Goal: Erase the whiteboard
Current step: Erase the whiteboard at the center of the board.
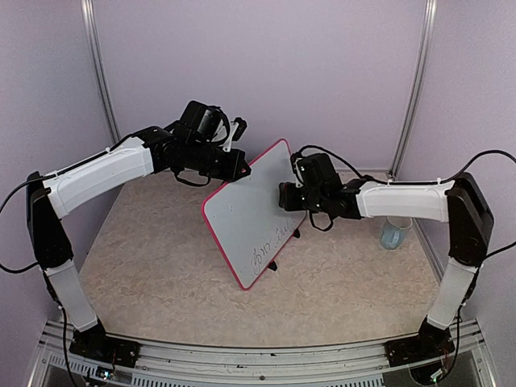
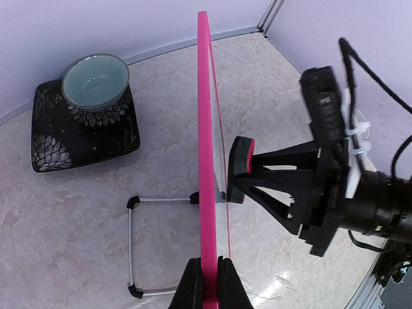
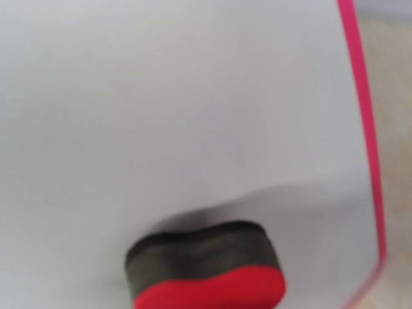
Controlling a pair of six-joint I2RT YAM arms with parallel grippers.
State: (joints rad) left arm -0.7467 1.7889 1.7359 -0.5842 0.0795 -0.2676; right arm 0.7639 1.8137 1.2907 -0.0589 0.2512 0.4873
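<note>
A pale green bowl (image 2: 95, 80) is sitting on a black patterned plate (image 2: 58, 151), behind the whiteboard. The left gripper (image 2: 206, 288) is pinching shut on the pink frame of the whiteboard (image 2: 205, 129), which is leaning tilted on its wire stand (image 2: 131, 248) between the arms. The right gripper (image 1: 285, 197) is clamping a red eraser (image 3: 205, 273), pressing its dark felt against the white face. Dark handwriting (image 1: 269, 247) is showing lower on that face. A clear cup (image 1: 393, 235) is standing behind this gripper, beside its arm.
</note>
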